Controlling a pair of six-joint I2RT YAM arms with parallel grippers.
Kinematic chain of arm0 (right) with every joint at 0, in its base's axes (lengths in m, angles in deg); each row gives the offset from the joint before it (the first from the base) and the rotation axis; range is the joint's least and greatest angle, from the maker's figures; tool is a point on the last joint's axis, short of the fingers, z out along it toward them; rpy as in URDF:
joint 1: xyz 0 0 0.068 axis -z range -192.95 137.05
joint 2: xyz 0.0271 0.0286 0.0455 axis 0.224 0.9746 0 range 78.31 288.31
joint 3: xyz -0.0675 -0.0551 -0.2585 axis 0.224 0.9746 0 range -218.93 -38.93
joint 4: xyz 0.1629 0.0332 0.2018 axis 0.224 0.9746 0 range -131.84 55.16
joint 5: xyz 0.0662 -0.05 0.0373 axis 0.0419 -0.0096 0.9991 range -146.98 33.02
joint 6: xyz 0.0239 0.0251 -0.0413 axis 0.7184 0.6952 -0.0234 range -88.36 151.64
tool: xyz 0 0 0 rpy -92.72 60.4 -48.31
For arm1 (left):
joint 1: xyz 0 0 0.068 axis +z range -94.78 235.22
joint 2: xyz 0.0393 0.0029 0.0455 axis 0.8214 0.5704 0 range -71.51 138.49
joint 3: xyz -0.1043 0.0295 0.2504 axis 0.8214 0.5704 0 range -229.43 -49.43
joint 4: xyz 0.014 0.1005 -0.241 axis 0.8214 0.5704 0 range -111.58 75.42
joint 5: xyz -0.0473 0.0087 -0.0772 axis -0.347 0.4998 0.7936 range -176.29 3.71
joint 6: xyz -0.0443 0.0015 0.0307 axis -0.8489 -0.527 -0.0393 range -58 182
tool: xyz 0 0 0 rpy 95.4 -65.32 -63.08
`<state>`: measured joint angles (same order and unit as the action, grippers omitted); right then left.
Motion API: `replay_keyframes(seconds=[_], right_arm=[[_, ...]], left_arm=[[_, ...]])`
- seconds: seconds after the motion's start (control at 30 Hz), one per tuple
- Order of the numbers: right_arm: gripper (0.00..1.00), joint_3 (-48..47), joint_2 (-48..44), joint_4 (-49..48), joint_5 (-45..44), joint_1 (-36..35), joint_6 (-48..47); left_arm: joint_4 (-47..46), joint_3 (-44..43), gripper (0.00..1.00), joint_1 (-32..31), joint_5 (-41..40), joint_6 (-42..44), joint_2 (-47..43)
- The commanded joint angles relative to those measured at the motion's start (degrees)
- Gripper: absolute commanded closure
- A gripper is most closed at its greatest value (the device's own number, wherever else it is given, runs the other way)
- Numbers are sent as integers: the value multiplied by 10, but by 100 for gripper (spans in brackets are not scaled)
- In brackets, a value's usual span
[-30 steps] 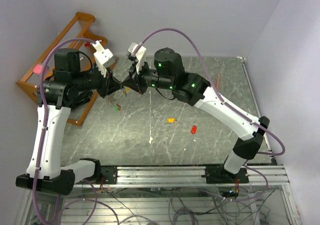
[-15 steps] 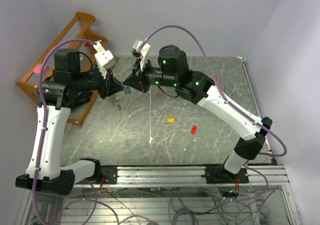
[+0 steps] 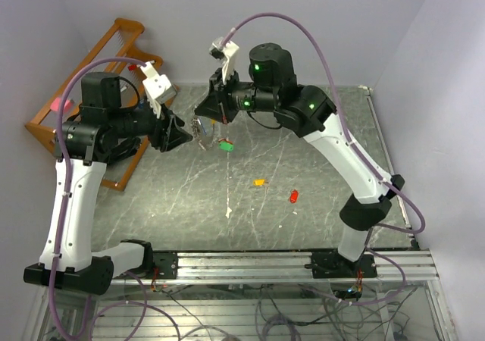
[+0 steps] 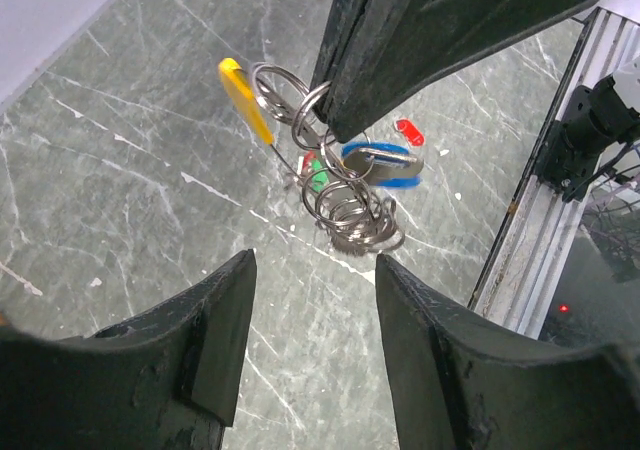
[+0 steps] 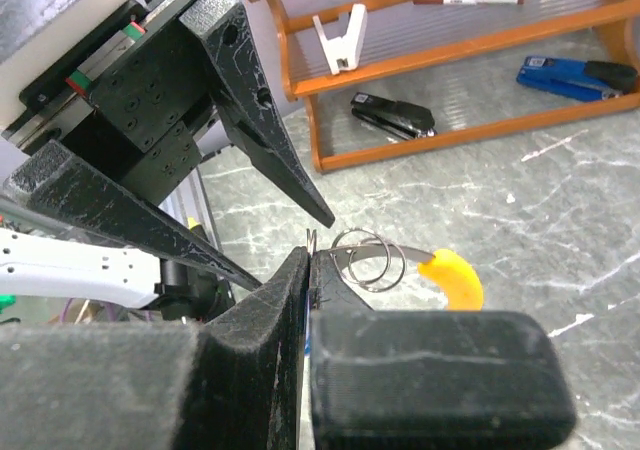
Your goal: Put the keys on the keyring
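— Where was the keyring (image 4: 345, 205)?
— Hanging long-axis down from the right gripper (image 4: 335, 130), pinched shut on it, just ahead of the left gripper (image 4: 315, 260), whose jaws stood spread. Loose keys (image 3: 259, 182) lay below, seemingly nearer the right arm.

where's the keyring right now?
Top view, back centre: the keyring hangs above the table from the shut right gripper, with the open left gripper just to its left, not touching.

Keyring (image 4: 350, 215): bright silvery metal wire, glossy; yellow piece (image 4: 243, 98) looks like smooth plastic. Keys (image 4: 380, 162): shiny coloured plastic heads. Left gripper (image 4: 315, 262) fingers (image 4: 215, 360): matt black, grainy, scuffed. Table (image 4: 120, 190): dark marbled stone look, slight sheen. Rack (image 5: 430, 55), upper frame: orange varnished wood.
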<state>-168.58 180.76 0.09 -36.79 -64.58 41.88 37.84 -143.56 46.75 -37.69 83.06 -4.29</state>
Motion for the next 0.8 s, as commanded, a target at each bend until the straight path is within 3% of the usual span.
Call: replay_keyframes(seconds=[0.0,0.33,0.53,0.77], right_arm=[[100,-97,55,139,5,14,31],[100,7,30,220,20,58,88],[100,5,54,288,-13,72,117],[100,12,68,334,-109,73,135]], left_arm=[[-7,-20,39,-1,0,-4,13],[-11,-9,38,-15,-2,-7,33],[-32,21,38,-79,-63,-34,49],[-105,49,31,-142,-122,-89,76]])
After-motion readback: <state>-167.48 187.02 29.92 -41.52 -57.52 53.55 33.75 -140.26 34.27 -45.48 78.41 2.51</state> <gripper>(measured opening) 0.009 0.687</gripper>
